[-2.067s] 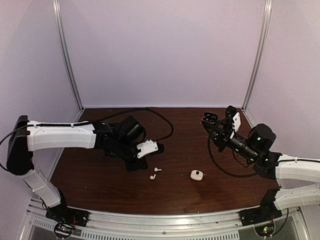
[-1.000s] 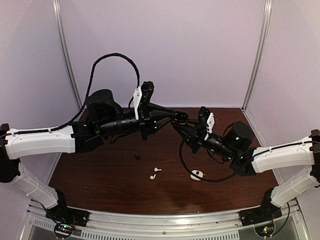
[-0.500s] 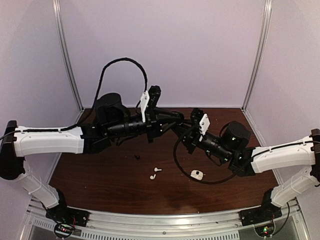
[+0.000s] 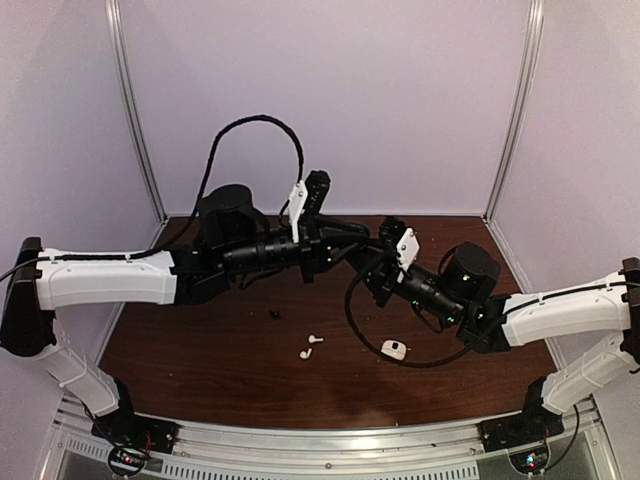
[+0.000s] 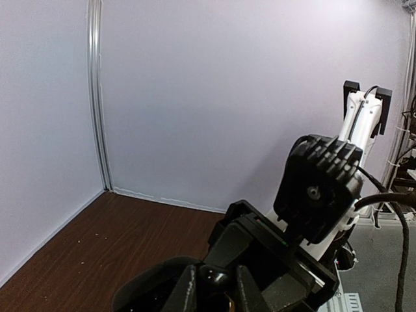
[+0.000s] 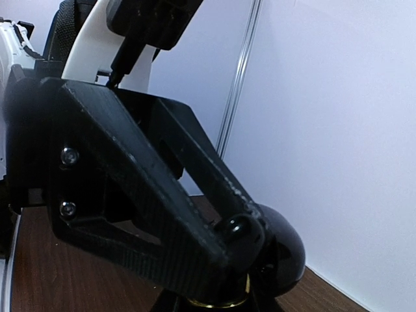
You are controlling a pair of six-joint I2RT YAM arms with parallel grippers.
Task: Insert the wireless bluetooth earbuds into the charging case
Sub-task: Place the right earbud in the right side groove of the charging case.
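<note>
Both pairs of jaws are nearly shut and meet tip to tip high over the desk (image 4: 200,370) in the top view. I see a dark lump between them but cannot make it out there. On the desk lie two white earbuds (image 4: 310,346) close together, a white case (image 4: 393,349) to their right and a lone black earbud (image 4: 274,314) apart to their left.

My left wrist view shows my left fingertips (image 5: 188,292) held slightly apart, with the pinch cut off by the frame.

In the right wrist view a glossy black case (image 6: 279,253) with a gold rim sits at my right jaws. The left jaws press a small nub against it, which I judge to be a held black earbud (image 6: 237,231). It looks feather-light, hard and slick, so I would pinch the stubby body gently and squarely
</note>
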